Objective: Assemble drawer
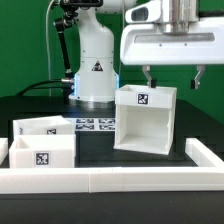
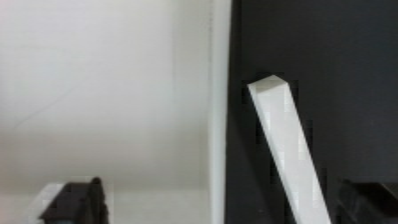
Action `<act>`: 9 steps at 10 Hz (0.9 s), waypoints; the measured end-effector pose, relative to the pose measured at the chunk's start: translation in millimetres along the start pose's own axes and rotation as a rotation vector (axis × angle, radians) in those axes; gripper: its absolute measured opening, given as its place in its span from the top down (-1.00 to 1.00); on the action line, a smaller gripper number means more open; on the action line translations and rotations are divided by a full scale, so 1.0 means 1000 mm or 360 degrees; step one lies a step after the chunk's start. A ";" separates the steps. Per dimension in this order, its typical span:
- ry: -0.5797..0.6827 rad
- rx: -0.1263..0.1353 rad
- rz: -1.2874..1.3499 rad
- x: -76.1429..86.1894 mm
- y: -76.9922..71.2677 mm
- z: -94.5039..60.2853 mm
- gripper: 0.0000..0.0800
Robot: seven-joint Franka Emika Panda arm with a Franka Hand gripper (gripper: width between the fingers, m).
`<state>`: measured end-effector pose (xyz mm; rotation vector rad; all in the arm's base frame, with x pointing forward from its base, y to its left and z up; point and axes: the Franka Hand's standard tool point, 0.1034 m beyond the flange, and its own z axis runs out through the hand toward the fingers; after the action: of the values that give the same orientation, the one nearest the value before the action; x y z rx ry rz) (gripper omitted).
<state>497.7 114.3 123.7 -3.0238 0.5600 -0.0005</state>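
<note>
The large white box housing (image 1: 146, 120) stands on the dark table right of centre, its open side toward the camera and a tag on its top front band. Two smaller white trays lie at the exterior view's left: one (image 1: 42, 127) behind, one (image 1: 42, 153) in front with a tag. My gripper (image 1: 172, 78) hangs open and empty just above the housing's top, one finger over it and the other out past its right edge. In the wrist view the gripper (image 2: 222, 205) is open, dark fingertips (image 2: 71, 200) at the edges, with the housing's white surface (image 2: 107, 100) close below.
A low white rail (image 1: 110, 178) runs along the front and up the right side. The marker board (image 1: 95, 125) lies behind the trays. The robot base (image 1: 95, 70) stands at the back. A white slanted strip (image 2: 285, 150) shows in the wrist view on the dark table.
</note>
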 end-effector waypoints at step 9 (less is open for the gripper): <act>-0.0006 0.0015 -0.0037 -0.033 0.005 0.027 0.06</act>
<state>465.1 123.9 96.6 -3.0204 0.5232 0.0014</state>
